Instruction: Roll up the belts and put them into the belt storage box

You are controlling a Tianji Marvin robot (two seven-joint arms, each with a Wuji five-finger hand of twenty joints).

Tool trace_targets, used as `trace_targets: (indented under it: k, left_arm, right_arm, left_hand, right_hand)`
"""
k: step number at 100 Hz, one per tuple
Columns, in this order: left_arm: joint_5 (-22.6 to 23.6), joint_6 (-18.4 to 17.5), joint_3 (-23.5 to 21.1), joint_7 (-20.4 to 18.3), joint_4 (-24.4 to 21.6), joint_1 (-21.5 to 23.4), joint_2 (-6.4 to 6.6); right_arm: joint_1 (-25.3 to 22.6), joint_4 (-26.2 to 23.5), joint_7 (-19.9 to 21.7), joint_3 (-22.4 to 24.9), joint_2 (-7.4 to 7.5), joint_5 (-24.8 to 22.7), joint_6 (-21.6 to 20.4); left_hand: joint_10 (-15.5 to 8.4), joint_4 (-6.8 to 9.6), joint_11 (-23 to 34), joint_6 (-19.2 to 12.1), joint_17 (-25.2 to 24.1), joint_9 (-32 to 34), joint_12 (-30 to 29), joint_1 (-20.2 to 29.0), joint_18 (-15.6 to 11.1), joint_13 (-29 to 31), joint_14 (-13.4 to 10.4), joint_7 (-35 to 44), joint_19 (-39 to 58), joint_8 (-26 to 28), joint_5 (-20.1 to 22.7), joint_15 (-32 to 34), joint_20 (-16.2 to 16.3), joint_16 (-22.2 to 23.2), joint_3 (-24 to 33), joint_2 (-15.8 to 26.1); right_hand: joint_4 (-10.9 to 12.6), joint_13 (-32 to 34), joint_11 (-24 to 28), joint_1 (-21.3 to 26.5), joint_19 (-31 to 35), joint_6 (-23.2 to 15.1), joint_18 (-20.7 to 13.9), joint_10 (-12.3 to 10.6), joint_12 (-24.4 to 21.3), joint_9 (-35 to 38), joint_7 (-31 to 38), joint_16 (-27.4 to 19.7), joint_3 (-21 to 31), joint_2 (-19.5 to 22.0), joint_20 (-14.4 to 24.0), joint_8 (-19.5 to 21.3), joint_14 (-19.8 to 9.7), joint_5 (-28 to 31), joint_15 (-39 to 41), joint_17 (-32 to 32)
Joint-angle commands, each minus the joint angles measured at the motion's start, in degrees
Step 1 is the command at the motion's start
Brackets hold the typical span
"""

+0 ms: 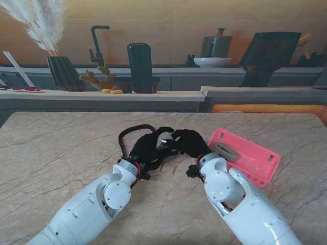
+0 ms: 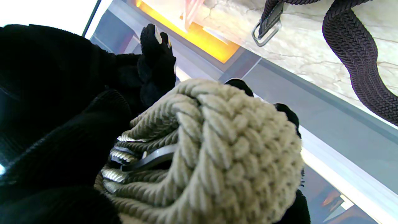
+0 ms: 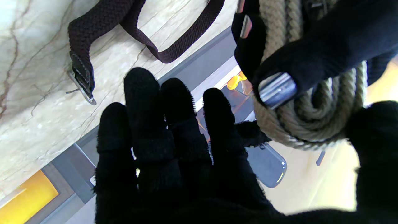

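The coiled beige belt (image 2: 211,149) is gripped by the left hand (image 1: 148,148), the right hand (image 3: 174,149) spread beside it, nearer the pink box (image 1: 255,158).

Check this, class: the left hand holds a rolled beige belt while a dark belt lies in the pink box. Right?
Not quite. The dark belt lies loose on the table, as the stand view shows. The left hand does hold the rolled beige belt.

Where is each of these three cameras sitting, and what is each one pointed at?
Stand view: above the shoulders, looking down at the marble table; both arms and gloved hands show.
Left wrist view: along the left hand, filled by the rolled beige belt.
Right wrist view: along the right hand.
Both wrist views share the beige roll and the dark belt.
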Motion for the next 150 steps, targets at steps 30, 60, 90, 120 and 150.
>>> trace_targets:
  k: [30, 60, 90, 120, 150]
  left_arm:
    - [1.68, 0.61, 1.48, 0.29, 0.44, -0.75, -0.29]
    - [-3.53, -0.95, 0.06, 0.15, -0.72, 0.94, -1.27]
    - [-11.94, -4.12, -1.69, -3.09, -1.75, 2.62, -1.93]
    - [-22.05, -3.59, -3.51, -10.35, -3.40, 4.07, -1.32]
    - [-38.82, 4.74, -5.98, -20.23, -8.11, 6.68, -0.70]
  right_arm:
    - [2.34, 0.55, 2.75, -2.45, -1.74, 6.31, 3.97]
    - [0.75, -1.63, 5.56, -0.20, -2.01, 15.39, 7.25]
    - [-1.03, -1.88, 0.60, 2.73, -3.39, 18.19, 7.93]
    - [-3.42, -3.53, -2.38, 6.27, -3.38, 17.01, 4.22]
    - [-4.25, -2.87, 1.06, 8.68, -1.68, 14.39, -3.87]
  left_hand:
    - [-6.81, 2.05, 9.72, 0.10, -0.10, 3.35, 3.52, 0.42, 0.40, 4.94, -1.93, -2.10, 0.56, -0.35, -2.17, 6.41, -0.27, 2.83, 3.63, -1.41]
    - [-7.97, 1.92, 9.18, -0.55, -0.71, 2.67, 3.28, -0.37, -0.37, 3.93, -2.45, -1.58, -0.62, -0.19, -1.99, 5.22, -0.73, 2.46, 3.46, -1.68]
    - [-5.56, 0.87, -8.15, -3.67, -8.58, -7.41, -2.37, -4.35, -1.09, -5.71, -0.28, -3.94, -10.91, -1.52, -2.25, -6.89, -1.62, 1.63, 3.20, -3.15]
    - [1.71, 1.38, -33.75, -5.65, -21.43, -19.42, -16.65, -7.71, 3.53, -21.36, 2.93, -5.16, -25.68, 1.88, 3.86, -28.69, 0.43, -1.33, -10.70, 3.85]
    - [6.63, 3.35, -37.10, -2.21, -24.32, -16.89, -19.27, 2.27, 5.48, -22.76, 7.29, -7.68, -26.02, 4.34, 9.63, -29.17, 2.66, -2.28, -30.47, 14.92]
  right_hand:
    - [2.73, 4.49, 2.96, 9.70, 3.38, 0.21, 1.17, -0.13, -2.73, 6.08, 2.93, -1.47, -1.56, -2.33, -3.72, 0.95, -1.09, 4.32, 1.39, 0.10]
    - [-5.31, 1.99, 0.33, 32.41, 1.49, -9.63, -1.33, -4.23, -2.52, 7.27, 23.98, -1.13, 12.21, -1.17, -3.44, -16.04, -3.70, -1.91, -1.01, -1.34]
    - [-5.19, 0.65, -0.10, 36.29, 1.66, -17.70, -3.65, -6.48, -1.79, 6.19, 27.97, -0.91, 12.02, 0.88, -3.11, -13.07, -5.70, -1.23, -0.48, -1.59]
    - [-5.36, 0.77, 1.03, 36.26, 2.61, -18.93, -4.74, -6.52, -0.97, 6.06, 28.23, -0.16, 12.31, 1.05, -2.75, -11.44, -6.54, -1.30, 1.50, -1.23]
    - [-5.46, 0.37, 1.25, 35.91, 2.85, -21.81, -6.53, -8.20, -0.66, 5.61, 28.38, 0.09, 11.57, 1.37, -2.55, -10.41, -8.53, -1.75, 1.74, -0.22]
